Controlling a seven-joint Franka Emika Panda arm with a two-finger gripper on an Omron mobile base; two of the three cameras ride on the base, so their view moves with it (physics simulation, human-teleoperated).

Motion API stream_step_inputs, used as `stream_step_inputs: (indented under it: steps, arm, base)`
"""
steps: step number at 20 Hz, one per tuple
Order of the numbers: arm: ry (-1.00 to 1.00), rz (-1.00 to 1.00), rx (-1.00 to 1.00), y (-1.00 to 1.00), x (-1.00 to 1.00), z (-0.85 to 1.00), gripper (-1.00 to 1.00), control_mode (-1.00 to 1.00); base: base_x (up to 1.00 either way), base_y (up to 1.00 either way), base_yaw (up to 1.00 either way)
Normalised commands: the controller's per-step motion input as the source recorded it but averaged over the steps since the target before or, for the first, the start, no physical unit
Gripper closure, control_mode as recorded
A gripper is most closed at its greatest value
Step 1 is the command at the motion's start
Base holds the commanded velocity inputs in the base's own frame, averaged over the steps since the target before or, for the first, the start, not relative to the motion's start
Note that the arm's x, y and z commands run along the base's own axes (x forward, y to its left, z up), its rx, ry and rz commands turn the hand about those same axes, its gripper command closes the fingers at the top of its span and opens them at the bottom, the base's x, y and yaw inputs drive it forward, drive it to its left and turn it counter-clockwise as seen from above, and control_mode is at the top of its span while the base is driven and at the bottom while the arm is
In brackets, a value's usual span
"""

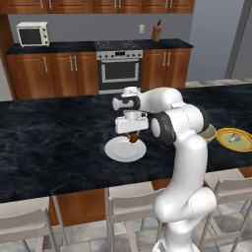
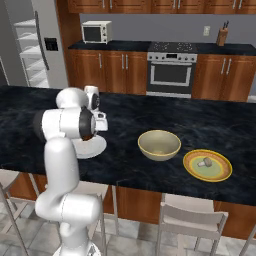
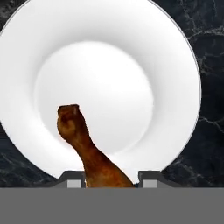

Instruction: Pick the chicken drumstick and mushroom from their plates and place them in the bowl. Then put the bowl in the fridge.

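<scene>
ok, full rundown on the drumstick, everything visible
The chicken drumstick is small, glossy and orange-brown, with a mottled cooked skin and a knobby narrow end. In the hand view it sits between the claw fingertips, thick end down in the jaws, narrow end pointing out over the white plate. From the left base view it hangs under the claw just above that plate on the black counter; whether it touches the plate is unclear.

black marble counter (image 2: 210,122) — white plate (image 1: 118,150), bowl (image 2: 159,144), yellow-green plate (image 2: 220,172)
</scene>
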Motion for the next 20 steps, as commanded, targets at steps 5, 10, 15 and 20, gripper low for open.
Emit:
stream_step_inputs:
  steps: [5, 10, 15, 20]
  arm:
    - [-0.08, 0.0, -0.02, -0.6, -0.07, 0.31, 1.0, -1.0]
    - [-0.2, 0.0, -0.05, -0.71, -0.08, 0.23, 1.0, -1.0]
    - [-0.35, 0.0, 0.0, -0.79, -0.2, 0.16, 1.0, -1.0]
    - [-0.31, 0.0, 0.0, -0.83, -0.16, 0.11, 1.0, -1.0]
  base:
    - [0.0, 0.0, 0.0]
    - [0.0, 0.0, 0.0]
    - [0.0, 0.0, 0.0]
    - [0.0, 0.0, 0.0]
